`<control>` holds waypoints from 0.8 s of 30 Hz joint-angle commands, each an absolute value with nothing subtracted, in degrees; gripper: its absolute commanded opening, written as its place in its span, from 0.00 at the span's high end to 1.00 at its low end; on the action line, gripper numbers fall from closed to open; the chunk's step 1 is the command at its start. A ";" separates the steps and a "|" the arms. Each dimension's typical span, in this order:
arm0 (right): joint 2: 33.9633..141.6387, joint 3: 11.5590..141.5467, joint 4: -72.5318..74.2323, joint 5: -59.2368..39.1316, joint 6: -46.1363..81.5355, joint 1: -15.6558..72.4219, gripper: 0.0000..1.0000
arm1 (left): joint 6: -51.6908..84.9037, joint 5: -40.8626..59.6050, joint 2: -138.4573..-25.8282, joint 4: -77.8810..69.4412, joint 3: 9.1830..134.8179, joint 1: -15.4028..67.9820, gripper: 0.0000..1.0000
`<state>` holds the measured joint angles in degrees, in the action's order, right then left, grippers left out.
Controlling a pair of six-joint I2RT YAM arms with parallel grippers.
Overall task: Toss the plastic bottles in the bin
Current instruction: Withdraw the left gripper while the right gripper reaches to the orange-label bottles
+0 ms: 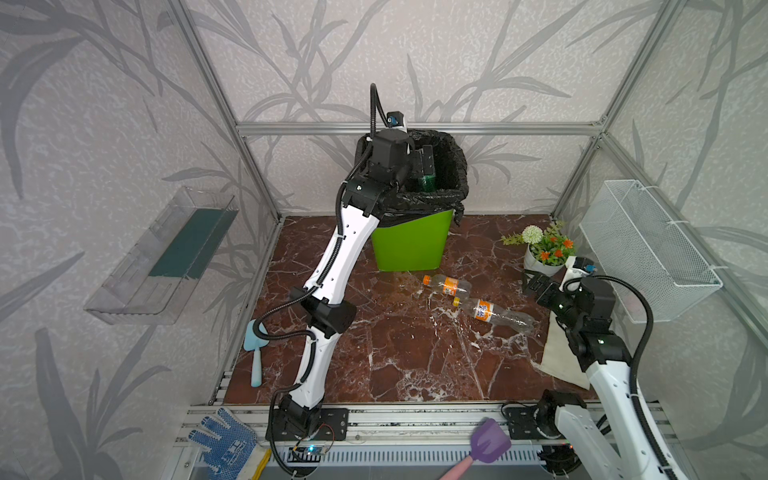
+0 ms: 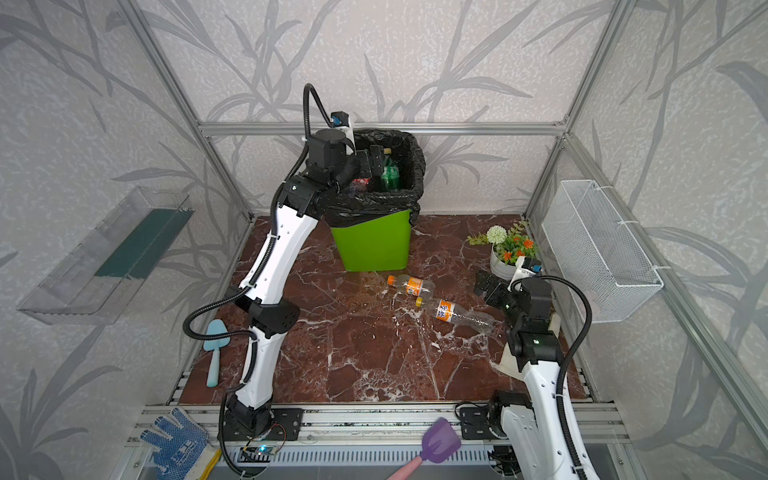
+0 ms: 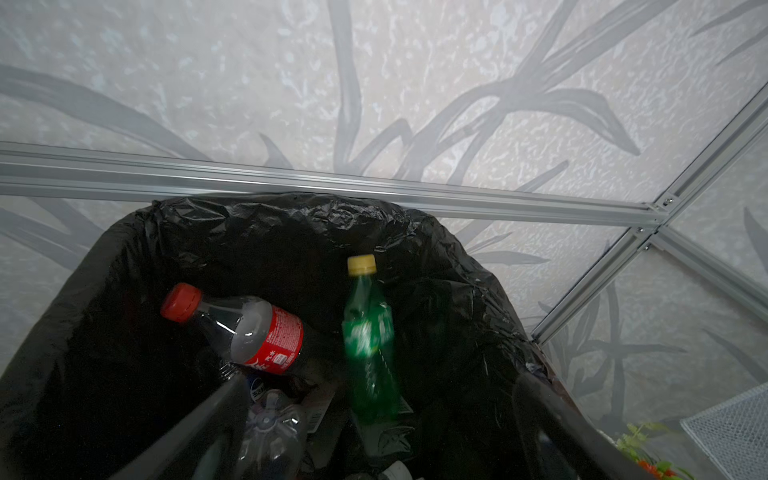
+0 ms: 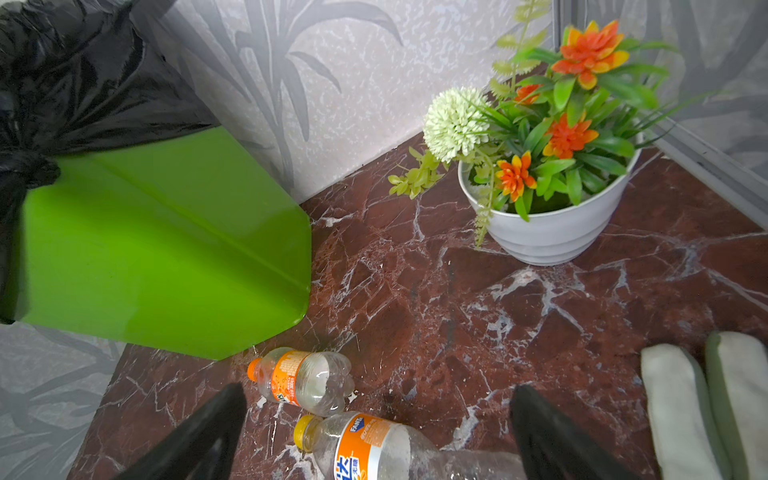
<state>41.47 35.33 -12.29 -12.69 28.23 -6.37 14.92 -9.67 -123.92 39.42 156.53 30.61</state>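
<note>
**Left fingers spread over the bin, green bottle loose between them**

In the left wrist view, the left fingers (image 3: 195,419) stand wide apart at the lower corners of the frame and grip nothing. Between them, at centre, a green bottle (image 3: 370,345) with a yellow cap shows blurred and roughly upright inside the bin (image 3: 291,216). It looks to be dropping, which would explain why the fingers are spread directly above the black-bagged opening. To its left, a red-labelled bottle (image 3: 266,336) leans on clear ones lying lower in the bag.

In both top views, the left arm (image 1: 332,266) rises from the lower middle and bends at the elbow. It reaches the bin at upper centre, with the wrist nearly level over the rim.

The right fingers (image 4: 199,432) are also wide and empty. They sit low at the right of a top view, aimed at two orange-labelled bottles (image 1: 446,286) that lie close together on the surface (image 1: 395,353), just below and right of the bin.
</note>
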 commanded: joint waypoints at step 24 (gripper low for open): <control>44.51 25.16 -22.00 -6.65 61.40 6.66 0.01 | 10.10 -14.41 -70.87 6.40 75.86 32.09 0.01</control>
